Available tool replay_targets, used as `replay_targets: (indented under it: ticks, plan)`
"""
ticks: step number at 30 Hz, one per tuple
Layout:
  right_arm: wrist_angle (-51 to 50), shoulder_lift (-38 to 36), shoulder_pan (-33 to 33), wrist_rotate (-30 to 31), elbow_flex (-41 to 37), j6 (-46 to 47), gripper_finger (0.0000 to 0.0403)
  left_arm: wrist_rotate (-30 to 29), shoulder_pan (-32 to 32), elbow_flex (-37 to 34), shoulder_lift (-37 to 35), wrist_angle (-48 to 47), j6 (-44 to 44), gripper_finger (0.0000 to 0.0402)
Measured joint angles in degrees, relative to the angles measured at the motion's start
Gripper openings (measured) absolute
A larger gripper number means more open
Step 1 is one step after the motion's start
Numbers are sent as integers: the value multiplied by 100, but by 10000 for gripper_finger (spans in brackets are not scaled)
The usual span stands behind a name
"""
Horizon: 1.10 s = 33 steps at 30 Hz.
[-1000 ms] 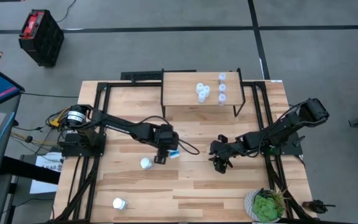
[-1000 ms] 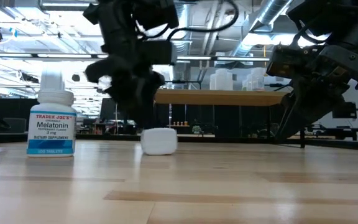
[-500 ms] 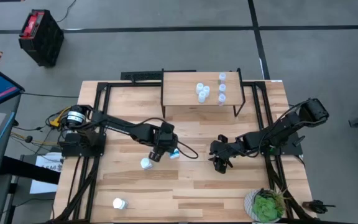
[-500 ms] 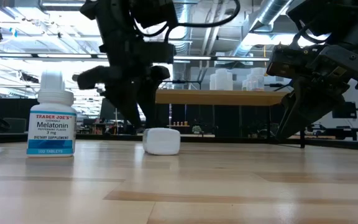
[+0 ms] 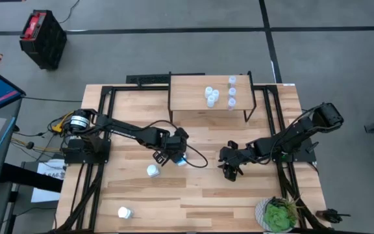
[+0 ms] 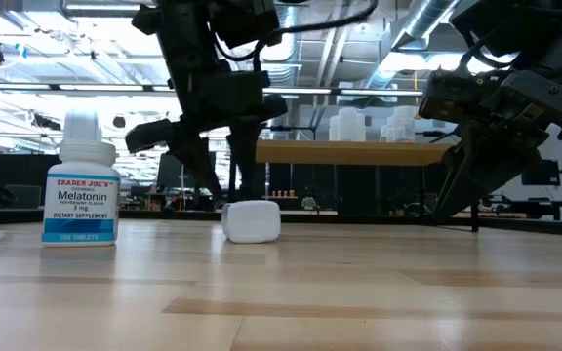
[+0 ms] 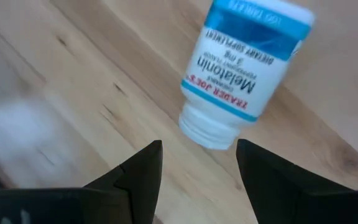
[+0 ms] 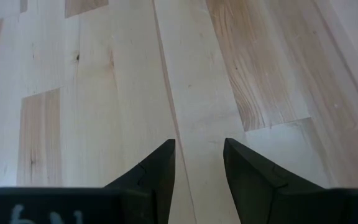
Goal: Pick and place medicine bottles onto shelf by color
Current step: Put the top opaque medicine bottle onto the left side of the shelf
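Left gripper [image 5: 163, 156] swung off toppled blue-labelled white melatonin bottle [image 7: 241, 74], jaws spread; right jaws likewise.

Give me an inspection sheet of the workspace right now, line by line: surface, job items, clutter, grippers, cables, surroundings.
Surface: light wooden table, bare between the arms.
Job's things: shelf at the far edge holds six bottles; lying bottle by the left gripper; two white bottles nearer the front.
Clutter: potted plant at the front right corner.
Grippers: left gripper open, fingers either side of the lying bottle's cap end, not gripping; right gripper open over bare wood, holding nothing.
Cables: bundle at the left arm's base.
Surroundings: grey floor, black crate behind left.
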Motion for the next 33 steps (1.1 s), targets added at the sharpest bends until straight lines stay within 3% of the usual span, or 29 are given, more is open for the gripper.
replay_targets:
  ticks: [5, 12, 21, 25, 29, 33]
  plan:
    - [-15, 0, 0, 0, 0, 0, 159, 272, 19, 3, 206, 186, 277, 194]
    - [-59, 0, 0, 0, 2, 0, 159, 76, 21, 0, 587, 195, 249, 194]
    - [-54, 0, 0, 0, 2, 0, 159, 199, 20, 2, 595, 207, -875, 194]
    - [207, 0, 0, 7, 2, 74, 159, 637, 37, 2, 592, 231, -1271, 194]
    - [700, 116, 4, 446, 9, 623, 156, 1091, 33, 2, 592, 454, -1705, 194]
    - [1486, 435, 91, 717, 14, 244, 145, 1098, 25, 2, 592, 557, -1920, 194]
